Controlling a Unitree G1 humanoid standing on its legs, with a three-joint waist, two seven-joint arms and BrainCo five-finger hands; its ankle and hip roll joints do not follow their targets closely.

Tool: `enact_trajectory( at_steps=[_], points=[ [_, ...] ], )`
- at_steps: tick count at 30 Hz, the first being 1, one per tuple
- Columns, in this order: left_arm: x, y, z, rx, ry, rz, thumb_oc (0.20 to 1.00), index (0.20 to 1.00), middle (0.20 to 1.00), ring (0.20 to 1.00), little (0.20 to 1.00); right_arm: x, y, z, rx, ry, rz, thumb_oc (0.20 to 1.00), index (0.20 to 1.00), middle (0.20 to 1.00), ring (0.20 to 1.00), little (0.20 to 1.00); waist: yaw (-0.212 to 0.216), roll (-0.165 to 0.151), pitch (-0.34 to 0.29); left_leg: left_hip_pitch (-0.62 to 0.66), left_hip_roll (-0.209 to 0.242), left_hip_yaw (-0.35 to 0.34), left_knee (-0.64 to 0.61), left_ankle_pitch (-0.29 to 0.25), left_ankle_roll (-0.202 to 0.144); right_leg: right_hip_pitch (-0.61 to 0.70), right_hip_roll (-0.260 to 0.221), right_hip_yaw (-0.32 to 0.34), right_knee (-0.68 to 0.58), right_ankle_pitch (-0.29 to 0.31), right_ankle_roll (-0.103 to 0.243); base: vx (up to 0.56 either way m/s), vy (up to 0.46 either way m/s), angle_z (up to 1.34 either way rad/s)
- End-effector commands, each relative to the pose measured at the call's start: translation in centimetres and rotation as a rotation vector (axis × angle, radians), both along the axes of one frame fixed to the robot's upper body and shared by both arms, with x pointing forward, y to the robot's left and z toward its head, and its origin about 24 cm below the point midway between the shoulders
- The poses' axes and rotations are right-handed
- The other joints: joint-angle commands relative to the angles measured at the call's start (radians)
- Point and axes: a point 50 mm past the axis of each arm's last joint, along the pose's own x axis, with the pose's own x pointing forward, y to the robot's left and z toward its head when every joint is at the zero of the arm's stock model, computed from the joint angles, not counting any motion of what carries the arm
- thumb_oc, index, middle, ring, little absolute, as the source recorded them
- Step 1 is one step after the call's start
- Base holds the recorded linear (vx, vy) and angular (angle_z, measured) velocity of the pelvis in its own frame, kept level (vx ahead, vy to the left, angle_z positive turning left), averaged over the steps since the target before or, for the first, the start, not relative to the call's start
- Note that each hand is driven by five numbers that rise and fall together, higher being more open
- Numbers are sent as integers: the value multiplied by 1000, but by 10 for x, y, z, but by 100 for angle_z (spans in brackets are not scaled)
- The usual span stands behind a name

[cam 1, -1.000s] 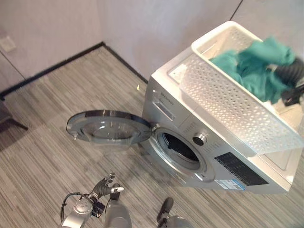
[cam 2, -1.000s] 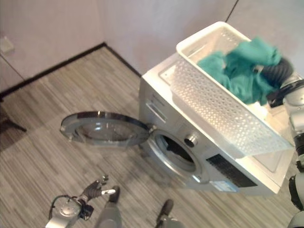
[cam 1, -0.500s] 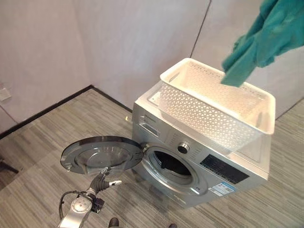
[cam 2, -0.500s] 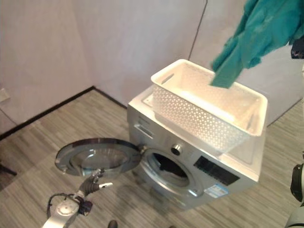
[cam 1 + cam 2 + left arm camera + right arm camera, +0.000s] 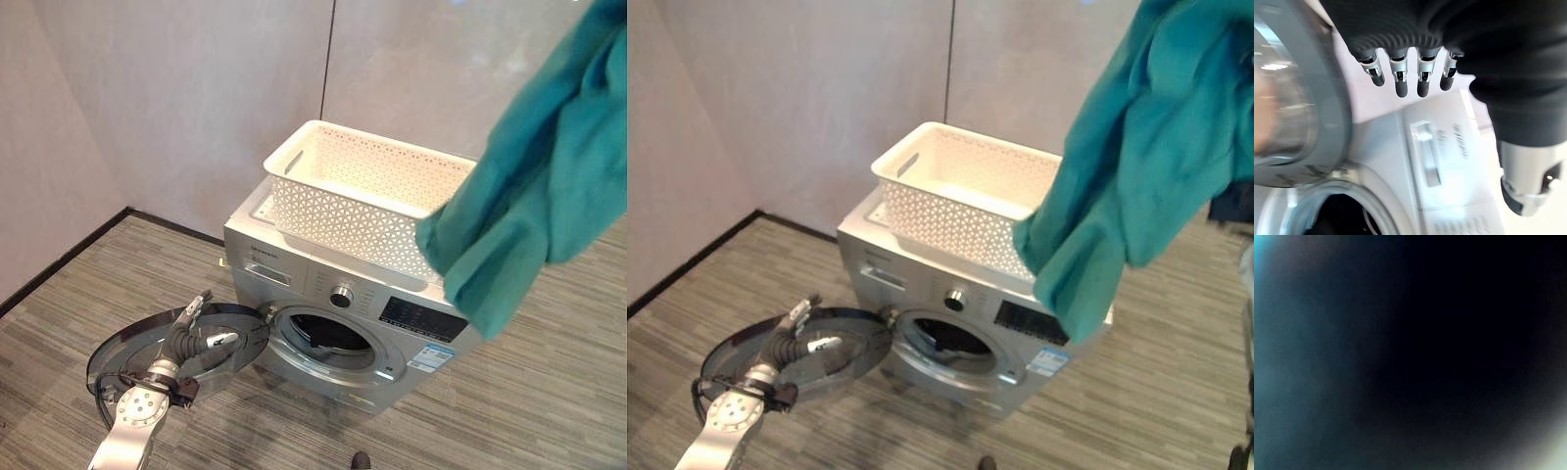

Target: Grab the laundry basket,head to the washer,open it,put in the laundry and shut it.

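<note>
Washer (image 5: 333, 294) nearer level; teal cloth (image 5: 534, 196) lifted clear

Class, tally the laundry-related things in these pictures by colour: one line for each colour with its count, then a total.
Teal: 1, the garment hanging in the air.
White: 1, the laundry basket on the washer.
Silver-grey: 1, the washer, its door open.
Total: 3.

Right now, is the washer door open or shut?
Open. The door is swung fully out to the side of the washer, leaving the dark drum opening uncovered. The left hand is by the door.
</note>
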Motion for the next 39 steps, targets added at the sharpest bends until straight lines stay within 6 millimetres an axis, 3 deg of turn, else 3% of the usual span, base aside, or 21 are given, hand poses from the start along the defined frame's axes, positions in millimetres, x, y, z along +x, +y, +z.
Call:
enact_trajectory(
  at_steps=[1, 2, 3, 4, 5, 6, 7, 8, 10, 12, 17, 21, 23, 24, 28, 29, 30, 32, 33, 35, 39],
  points=[
    [10, -4, 37, 71, -173, -107, 1000, 1000, 1000, 1000, 1000, -4, 8, 15, -8, -33, 168, 200, 200, 200, 200, 200, 19, -2, 10, 23, -68, -49, 63, -166, 93, -47, -40, -10, 69, 1, 50, -21, -11, -27],
    [14, -8, 43, 74, -191, -148, 1000, 1000, 1000, 1000, 1000, 1, 22, -7, 14, 84, 310, 200, 200, 200, 200, 200, 15, 0, 14, 24, -67, -45, 63, -163, 90, -46, -39, -7, 69, -1, 49, -20, -12, -19],
    [13, -7, 43, 76, -189, -148, 1000, 1000, 1000, 1000, 1000, 1, 22, -8, 17, 88, 314, 200, 200, 200, 200, 200, 15, -2, 12, 25, -66, -44, 63, -163, 90, -46, -39, -7, 69, -1, 49, -30, -30, -14],
    [21, -17, 49, 78, -190, -248, 1000, 1000, 1000, 1000, 1000, 11, 43, -39, 96, 284, 572, 200, 200, 200, 200, 200, 17, -1, 16, 27, -63, -43, 63, -159, 83, -41, -36, -6, 71, -3, 47, -13, -20, -5],
    [21, -16, 49, 78, -188, -248, 1000, 1000, 1000, 1000, 1000, 11, 43, -39, 97, 285, 577, 200, 200, 200, 200, 200, 16, -2, 14, 26, -64, -43, 62, -158, 83, -42, -37, -6, 70, -3, 47, -17, -21, -4],
    [24, -20, 50, 81, -181, -283, 1000, 1000, 1000, 1000, 1000, 13, 49, -53, 129, 374, 648, 200, 200, 200, 200, 200, 14, -1, 13, 26, -63, -44, 62, -156, 81, -41, -37, -6, 71, -3, 48, 0, 0, 0],
    [28, -24, 48, 94, -164, -319, 1000, 1000, 1000, 1000, 1000, 17, 59, -70, 171, 462, 743, 200, 200, 200, 200, 200, 17, -2, 11, 28, -61, -42, 63, -156, 78, -38, -38, -8, 71, -4, 48, 0, 0, 0],
    [34, -31, 40, 140, -112, -390, 1000, 1000, 1000, 1000, 1000, 16, 84, -92, 170, 626, 889, 200, 200, 200, 200, 200, 14, -2, 9, 32, -59, -35, 67, -155, 74, -36, -39, -6, 70, -4, 49, 0, 0, 0],
    [36, -30, 36, 137, -85, -404, 1000, 1000, 1000, 1000, 1000, 15, 91, -99, 134, 693, 925, 200, 200, 200, 200, 200, 14, -1, 10, 36, -58, -30, 68, -157, 74, -32, -40, -6, 67, -3, 50, 0, 0, 0],
    [38, -34, 22, 170, 13, -478, 1000, 1000, 1000, 1000, 1000, 6, 108, -138, 156, 950, 1051, 200, 200, 200, 200, 200, 9, 0, 9, 40, -53, -22, 84, -166, 73, -30, -47, -6, 71, -1, 54, -5, 16, -6],
    [35, -33, 11, 183, 64, -497, 1000, 1000, 1000, 1000, 1000, -1, 111, -157, 194, 1024, 1064, 200, 200, 200, 200, 200, 1, 1, 28, 35, -66, -15, 113, -183, 86, -41, -62, 16, 82, 15, 61, -35, 48, -4],
    [33, -36, 3, 109, 109, -496, 1000, 1000, 1000, 1000, 1000, -2, 117, -172, 201, 1026, 1015, 200, 200, 200, 200, 200, -17, 8, 91, -11, -82, 35, 164, -190, 105, -123, -82, 88, 113, 97, 79, -179, 60, -28],
    [32, -38, 3, 49, 123, -500, 1000, 1000, 1000, 1000, 1000, 0, 121, -175, 193, 1015, 993, 200, 200, 200, 200, 200, -15, 30, 112, -36, -59, 59, 180, -185, 108, -135, -76, 62, 148, 68, 67, -216, -14, -59],
    [32, -38, 4, 50, 122, -499, 1000, 1000, 1000, 1000, 1000, 0, 121, -175, 193, 1014, 994, 200, 200, 200, 200, 200, -15, 27, 110, -41, -62, 59, 179, -180, 109, -140, -79, 63, 148, 71, 67, -153, 0, -63],
    [28, -45, 6, 20, 149, -567, 1000, 1000, 1000, 1000, 1000, 6, 124, -175, 126, 997, 973, 200, 200, 200, 200, 200, 2, 63, 103, -81, -24, 102, 170, -140, 114, -118, -59, -35, 268, -53, 23, -194, 26, -29],
    [26, -48, 8, 33, 162, -611, 1000, 1000, 1000, 1000, 1000, 10, 126, -174, 71, 997, 966, 200, 200, 200, 200, 200, 23, 69, 86, -101, -9, 138, 163, -118, 113, -98, -48, -92, 324, -113, 8, -240, -5, -56],
    [24, -51, 11, 40, 167, -645, 1000, 1000, 1000, 1000, 1000, 16, 129, -173, 12, 1006, 961, 200, 200, 200, 200, 200, 54, 68, 68, -116, -1, 161, 164, -122, 106, -46, -45, -143, 358, -176, 9, -177, -22, -62],
    [24, -51, 11, 40, 166, -644, 1000, 1000, 1000, 1000, 1000, 17, 129, -173, 11, 1005, 962, 200, 200, 200, 200, 200, 53, 67, 69, -117, 0, 161, 166, -122, 105, -45, -44, -143, 358, -178, 8, -92, -54, -70],
    [25, -53, 15, 34, 155, -657, 1000, 1000, 1000, 1000, 1000, 21, 134, -168, -55, 991, 969, 200, 200, 200, 200, 200, 92, 43, 53, -156, 10, 207, 185, -105, 98, 17, -42, -184, 331, -193, 3, -180, -170, -79],
    [26, -60, 15, 8, 163, -691, 1000, 1000, 1000, 1000, 1000, 23, 136, -162, -133, 973, 956, 200, 200, 200, 200, 200, 134, 11, 38, -210, 45, 237, 225, -89, 69, 87, -15, -188, 215, -221, 0, -169, -278, -93],
    [25, -68, 13, -21, 205, -746, 1000, 1000, 1000, 1000, 1000, 23, 140, -161, -203, 976, 948, 200, 200, 200, 200, 200, 140, 12, 30, -230, 73, 238, 232, -66, 43, 107, 11, -194, 154, -229, -6, -47, -148, -38]
  ],
)
